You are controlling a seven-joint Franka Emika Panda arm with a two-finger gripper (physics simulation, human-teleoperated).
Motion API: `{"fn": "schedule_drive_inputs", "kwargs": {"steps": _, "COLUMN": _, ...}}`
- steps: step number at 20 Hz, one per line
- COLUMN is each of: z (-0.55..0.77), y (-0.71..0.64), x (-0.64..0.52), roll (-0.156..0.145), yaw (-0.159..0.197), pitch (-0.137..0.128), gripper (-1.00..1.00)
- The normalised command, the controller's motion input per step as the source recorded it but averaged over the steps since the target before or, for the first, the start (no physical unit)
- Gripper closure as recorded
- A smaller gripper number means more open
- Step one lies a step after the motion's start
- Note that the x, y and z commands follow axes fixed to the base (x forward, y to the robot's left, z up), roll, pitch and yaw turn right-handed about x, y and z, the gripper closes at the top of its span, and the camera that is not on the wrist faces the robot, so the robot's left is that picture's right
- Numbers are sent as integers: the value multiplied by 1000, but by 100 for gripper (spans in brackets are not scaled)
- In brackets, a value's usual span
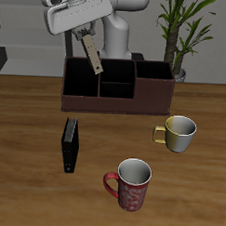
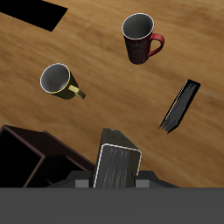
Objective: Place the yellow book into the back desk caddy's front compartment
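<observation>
My gripper is shut on the yellow book, a thin grey-tan hardback that hangs tilted in the air. The book is over the back part of the back desk caddy, a low dark brown organiser with black dividers. Its lower corner is just above the caddy's rim, near the long side cell. The front compartment, the small square middle cell, lies open below and slightly to the side of the book. In the wrist view the book fills the space at my gripper, with the caddy beside it.
A black book stands on edge in front of the caddy. A yellow-handled mug and a red patterned mug stand nearer the table's front edge. A potted plant is behind the caddy. A dark shape shows in the wrist view.
</observation>
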Motion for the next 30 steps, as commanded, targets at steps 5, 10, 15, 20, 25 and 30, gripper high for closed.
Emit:
{"fn": "schedule_drive_inputs", "kwargs": {"steps": 5, "z": -19, "y": 114, "x": -108, "roll": -35, "yaw": 144, "pitch": 20, "gripper": 100}}
{"fn": "schedule_drive_inputs", "kwargs": {"steps": 10, "z": -21, "y": 118, "x": -135, "roll": -15, "yaw": 135, "pitch": -8, "gripper": 100}}
{"fn": "schedule_drive_inputs", "kwargs": {"steps": 15, "z": 77, "y": 166, "x": -281, "roll": -7, "yaw": 226, "pitch": -26, "gripper": 100}}
{"fn": "schedule_drive_inputs", "kwargs": {"steps": 20, "z": 94, "y": 64, "x": -135, "roll": -27, "yaw": 111, "pitch": 3, "gripper": 100}}
{"fn": "schedule_drive_inputs", "kwargs": {"steps": 25, "z": 162, "y": 32, "x": -68, "roll": -12, "yaw": 119, "pitch": 1, "gripper": 100}}
{"fn": "schedule_drive_inputs", "kwargs": {"steps": 30, "z": -41, "y": 70, "x": 42, "roll": -56, "yaw": 160, "pitch": 44, "gripper": 100}}
